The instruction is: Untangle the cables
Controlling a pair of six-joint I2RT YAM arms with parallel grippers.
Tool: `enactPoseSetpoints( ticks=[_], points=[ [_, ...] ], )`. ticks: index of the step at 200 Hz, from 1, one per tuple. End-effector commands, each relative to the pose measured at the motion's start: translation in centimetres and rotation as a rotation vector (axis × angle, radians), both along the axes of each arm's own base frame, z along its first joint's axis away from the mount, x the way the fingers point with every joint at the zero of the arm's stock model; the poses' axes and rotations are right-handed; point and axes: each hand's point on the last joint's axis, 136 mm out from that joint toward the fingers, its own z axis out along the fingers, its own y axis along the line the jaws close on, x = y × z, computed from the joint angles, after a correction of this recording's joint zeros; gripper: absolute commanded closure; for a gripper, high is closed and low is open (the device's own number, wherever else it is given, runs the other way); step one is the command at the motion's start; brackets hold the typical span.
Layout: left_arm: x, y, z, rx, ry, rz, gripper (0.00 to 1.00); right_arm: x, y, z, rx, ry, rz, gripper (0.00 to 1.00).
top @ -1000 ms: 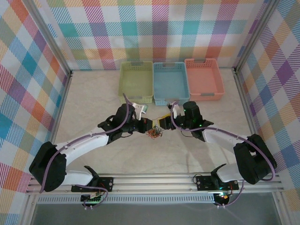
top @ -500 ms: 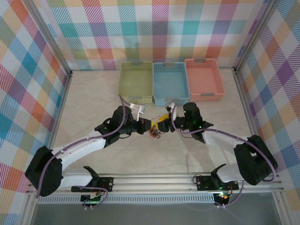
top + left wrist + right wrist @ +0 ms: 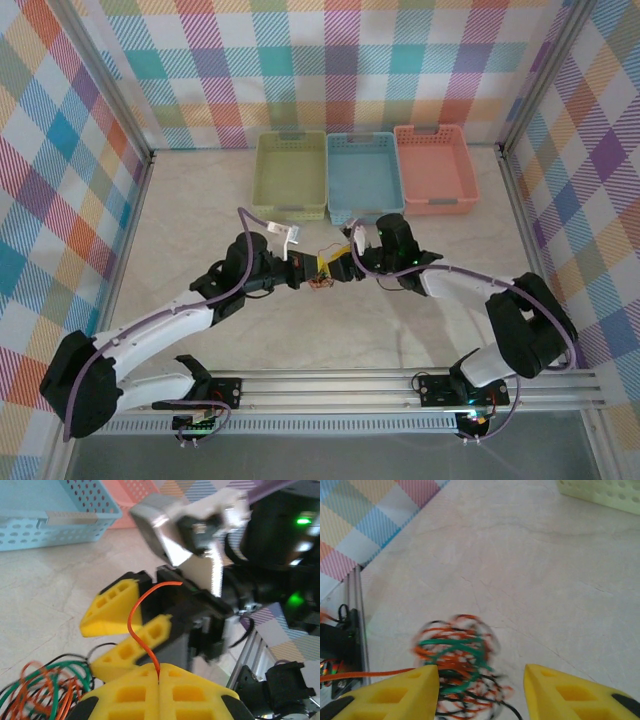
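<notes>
Your left gripper (image 3: 159, 677) is clamped tight on a single red-orange wire (image 3: 134, 615), which curls up out of the seam between its yellow fingers. The rest of the cables (image 3: 457, 662), a blurred orange, green and black tangle, sit just ahead of your right gripper (image 3: 481, 676), in the gap between its parted fingers, which pinch nothing. The two grippers meet tip to tip mid-table, on the near side of the baskets (image 3: 360, 175).
</notes>
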Motion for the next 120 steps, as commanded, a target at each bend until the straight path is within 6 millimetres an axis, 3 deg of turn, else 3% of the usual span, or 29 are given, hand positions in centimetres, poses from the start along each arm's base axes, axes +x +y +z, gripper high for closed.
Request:
enactPoseSetpoints(
  ticks=[1, 28, 41, 94, 120],
  points=[
    [-0.5, 0.2, 3.3, -0.088, -0.110, -0.003, 1.00, 0.7, 0.0, -1.7, -0.091, 0.054, -0.020, 0.52],
    [-1.1, 0.6, 4.2, -0.114, -0.147, -0.006, 1.00, 2.0, -0.8, -3.5, -0.184, 0.094, -0.095, 0.55],
    [-1.0, 0.8, 4.1, -0.105, -0.150, 0.007, 1.00, 2.3, -1.0, -3.2, -0.195, 0.084, -0.112, 0.55],
    [0.3, 0.8, 2.3, -0.038, -0.100, 0.052, 1.00, -0.8, -2.3, 3.9, 0.083, -0.257, -0.089, 0.45],
    [0.6, 0.6, 1.6, -0.015, -0.082, 0.052, 1.00, -2.1, -2.4, 5.1, 0.143, -0.352, -0.038, 0.45]
  ],
)
